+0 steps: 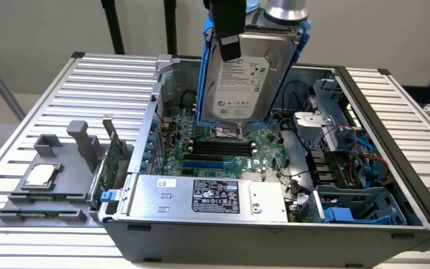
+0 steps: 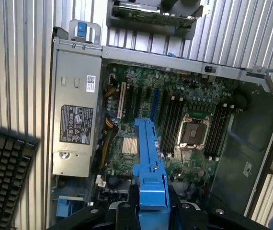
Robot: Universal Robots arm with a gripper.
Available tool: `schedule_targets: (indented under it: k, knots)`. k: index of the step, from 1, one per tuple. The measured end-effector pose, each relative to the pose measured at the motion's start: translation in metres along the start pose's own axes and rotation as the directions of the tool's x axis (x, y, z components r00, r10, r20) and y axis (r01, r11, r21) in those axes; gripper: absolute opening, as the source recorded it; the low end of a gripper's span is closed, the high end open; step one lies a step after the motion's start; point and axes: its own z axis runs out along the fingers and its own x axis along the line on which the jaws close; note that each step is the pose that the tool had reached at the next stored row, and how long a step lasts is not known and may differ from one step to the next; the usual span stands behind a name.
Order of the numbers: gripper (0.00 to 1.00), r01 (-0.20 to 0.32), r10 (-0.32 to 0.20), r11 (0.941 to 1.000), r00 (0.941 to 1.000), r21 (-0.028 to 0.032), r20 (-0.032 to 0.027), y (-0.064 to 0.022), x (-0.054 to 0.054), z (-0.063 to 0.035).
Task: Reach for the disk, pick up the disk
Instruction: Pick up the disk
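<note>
Above the open computer case point(image 1: 394, 168), we see the gripper point(image 2: 151, 203) with its jaws clamped on the disk point(image 1: 246, 75), lifted clear and hanging upright over the motherboard point(image 1: 223, 148). The disk is silver-grey metal with a white label, clipped into a bright blue frame point(image 2: 150, 163).

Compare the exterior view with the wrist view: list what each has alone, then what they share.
Exterior view alone: the disk's labelled face, lifted upright above the open case, and a chip on a grey tray at that view's left. Wrist view alone: a black keyboard beside the case. Both: the disk's blue frame held by the hand, the motherboard and the power supply.
</note>
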Motion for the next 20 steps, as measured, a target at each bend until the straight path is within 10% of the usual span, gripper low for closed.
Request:
schedule_targets:
  k: [20]
  knots:
    - [0.33,0.000,0.000,0.9999,1.0000,0.0140,0.0057,-0.0774,0.037,0.0196]
